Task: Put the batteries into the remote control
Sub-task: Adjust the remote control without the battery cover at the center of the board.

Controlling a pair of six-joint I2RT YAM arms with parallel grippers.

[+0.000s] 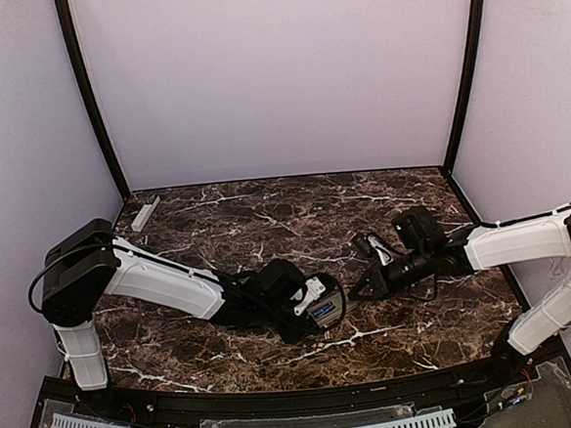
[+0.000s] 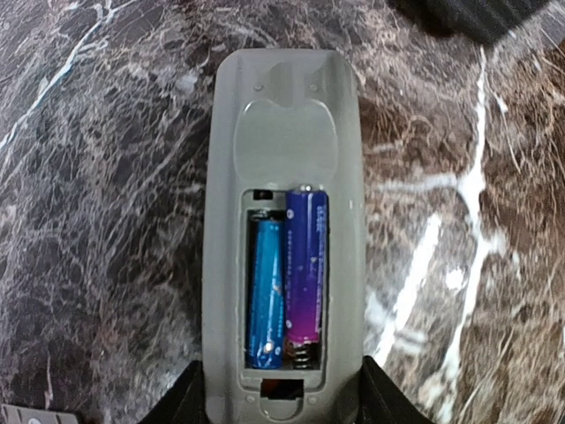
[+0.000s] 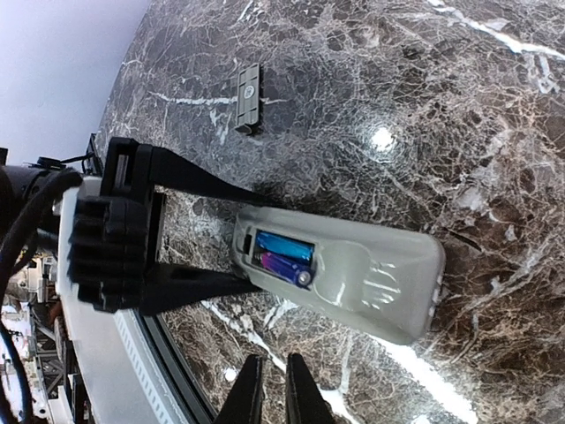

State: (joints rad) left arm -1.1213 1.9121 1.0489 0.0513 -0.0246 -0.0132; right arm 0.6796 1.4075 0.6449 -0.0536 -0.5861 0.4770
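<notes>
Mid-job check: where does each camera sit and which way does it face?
Top external: above and behind the bases, facing down and forward over the table; left arm and right arm both show.
Left wrist: on the left arm, facing straight down at the remote, two batteries in its open bay; own fingers at the bottom edge.
Right wrist: on the right arm, facing across the table at the left gripper clamping the remote; right gripper, slightly open, at the bottom.
Shared: both wrist views show the remote and batteries.
</notes>
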